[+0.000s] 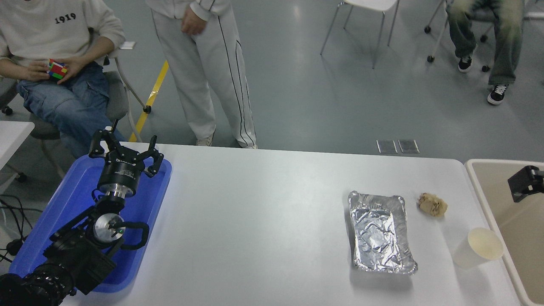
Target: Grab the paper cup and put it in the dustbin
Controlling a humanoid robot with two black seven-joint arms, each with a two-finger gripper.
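Observation:
The paper cup point(478, 251) stands upright near the table's right front, off-white with a cream inside, close to the rim of the dustbin point(525, 250). That large beige bin sits off the table's right end. A black part of my right gripper point(526, 183) pokes in from the right edge, above the bin's far part and well behind the cup; too little shows to read its state. My left gripper point(126, 149) is parked open above the blue tray point(146, 199) at the lower left.
A silver foil tray point(380, 231) lies left of the cup, with a crumpled brown paper ball point(432, 204) to its right. One person sits at the far left with a colour cube, another stands at the table's far edge.

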